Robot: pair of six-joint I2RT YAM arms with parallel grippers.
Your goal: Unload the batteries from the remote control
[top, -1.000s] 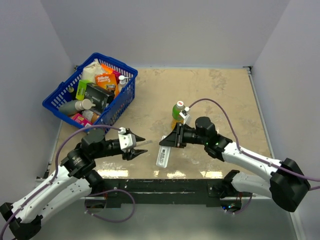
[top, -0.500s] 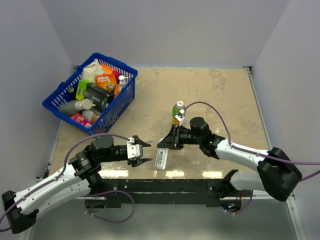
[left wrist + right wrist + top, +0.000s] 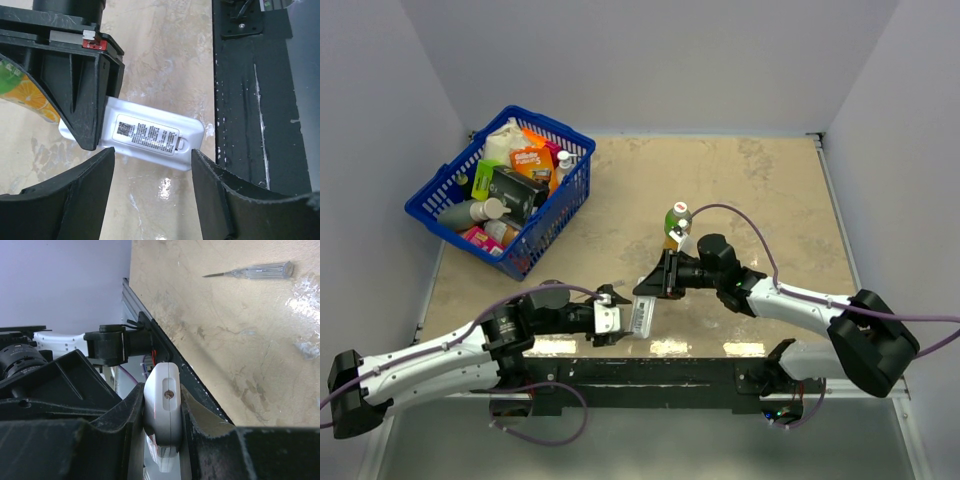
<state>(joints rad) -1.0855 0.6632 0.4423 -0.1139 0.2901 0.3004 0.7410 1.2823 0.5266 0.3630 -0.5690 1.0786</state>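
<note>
The remote control [image 3: 645, 313] is a slim white bar, and my right gripper [image 3: 657, 287] is shut on its far end. The right wrist view shows its end [image 3: 163, 407] clamped between both fingers. In the left wrist view the remote [image 3: 150, 134] shows a labelled back cover with a small latch, closed. The batteries are hidden. My left gripper [image 3: 623, 322] is open and empty. Its fingertips [image 3: 102, 165] sit just short of the remote's near end, apart from it, well above the table near the front edge.
A green bottle [image 3: 675, 222] stands just behind the right gripper. A blue basket [image 3: 571, 196] full of goods sits at the back left. A small screwdriver with a clear handle lies on the table. The black front rail [image 3: 250, 100] runs right beside the remote.
My left gripper has swung right and toward the front edge, up to the remote's near end. The right gripper has lowered the remote slightly and still holds it.
</note>
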